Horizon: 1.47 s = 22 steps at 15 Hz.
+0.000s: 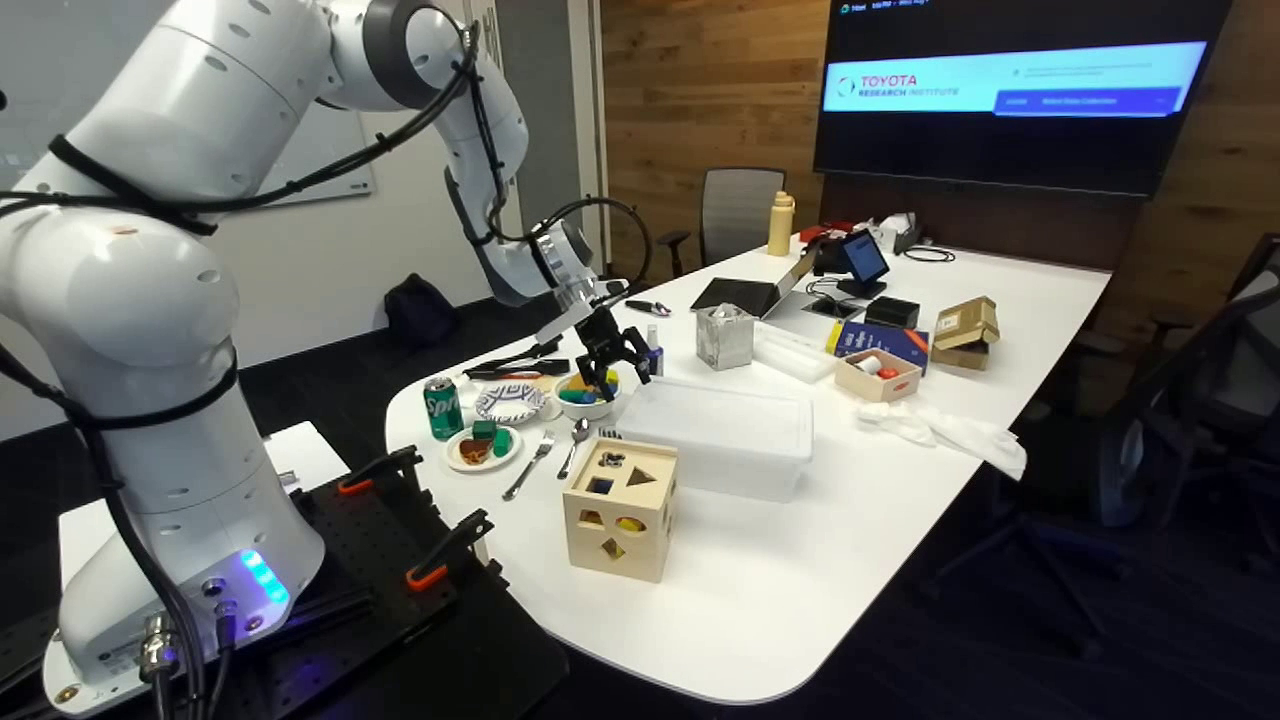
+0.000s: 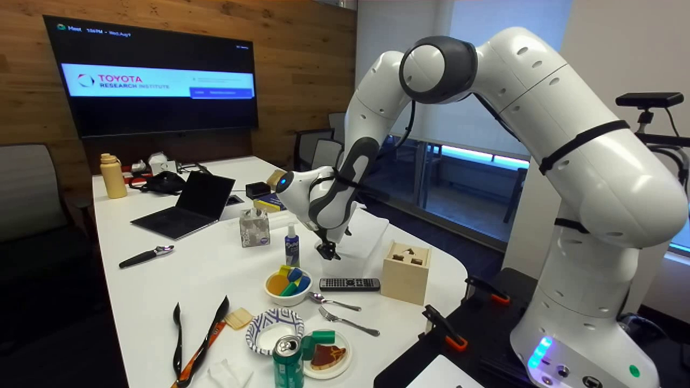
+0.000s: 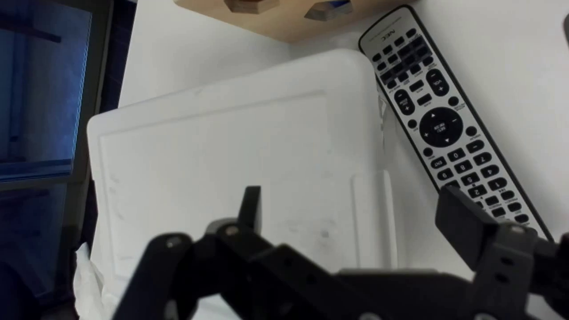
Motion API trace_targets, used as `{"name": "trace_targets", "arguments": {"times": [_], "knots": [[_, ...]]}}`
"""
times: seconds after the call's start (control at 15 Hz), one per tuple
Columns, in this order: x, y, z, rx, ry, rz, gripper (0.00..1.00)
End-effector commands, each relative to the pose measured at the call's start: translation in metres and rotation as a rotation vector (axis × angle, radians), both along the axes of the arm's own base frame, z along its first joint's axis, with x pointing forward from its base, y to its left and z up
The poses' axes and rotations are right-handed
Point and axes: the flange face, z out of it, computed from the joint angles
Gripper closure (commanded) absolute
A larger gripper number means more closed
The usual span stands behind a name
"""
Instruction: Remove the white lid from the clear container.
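1. White lid (image 3: pixel 222 169) fills the centre of the wrist view; in an exterior view, just right of mid-frame, it lies on top of the clear container (image 1: pixel 745 472). Removal, we judge, has not begun.
2. Gripper (image 3: pixel 351 195) spread wide, holding nothing that we can see. In the wrist view one finger overlaps the lid, lower centre; its partner overlaps the lower end of the remote control (image 3: pixel 440 126), right of frame. Height above either: well above the remote; above the lid, we cannot tell.
3. Straight descent from here could land that outer finger on the remote, and so stop it short of the lid's edge.
4. Raised strip (image 3: pixel 371 222) on the lid's right edge, wrist view, looks to us like a latch. Fastened or free, we cannot tell; if fastened, an upward pull would probably bring the whole container along.
5. Lid looks thin and smooth. Shallow bite, likely slip, or a rim that bends and springs back.
6. Wooden cube (image 3: pixel 284 22) at the top of the wrist view stands near the lid's corner; a lid swung that way could shove it.
7. Bowl (image 2: pixel 285 300), below and left of centre in an exterior view, is near the gripper; a wide sideways pull might tip it.
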Motion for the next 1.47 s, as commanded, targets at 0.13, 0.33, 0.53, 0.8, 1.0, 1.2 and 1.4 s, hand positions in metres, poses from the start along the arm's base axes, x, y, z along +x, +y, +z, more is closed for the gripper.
{"name": "trace_targets", "arguments": {"times": [0.13,0.33,0.53,0.8,1.0,1.2,1.4], "knots": [[0.014,-0.004,-0.015,0.017,0.041,0.009,0.0],[0.016,-0.007,-0.019,0.009,0.043,-0.003,0.0],[0.018,-0.009,-0.022,0.006,0.041,-0.01,0.0],[0.021,-0.008,-0.03,0.009,0.049,-0.01,0.28],[0.022,-0.006,-0.034,0.013,0.044,-0.009,0.51],[0.022,-0.007,-0.037,0.016,0.044,-0.014,0.73],[0.021,-0.008,-0.035,0.029,0.042,-0.012,0.83]]}}
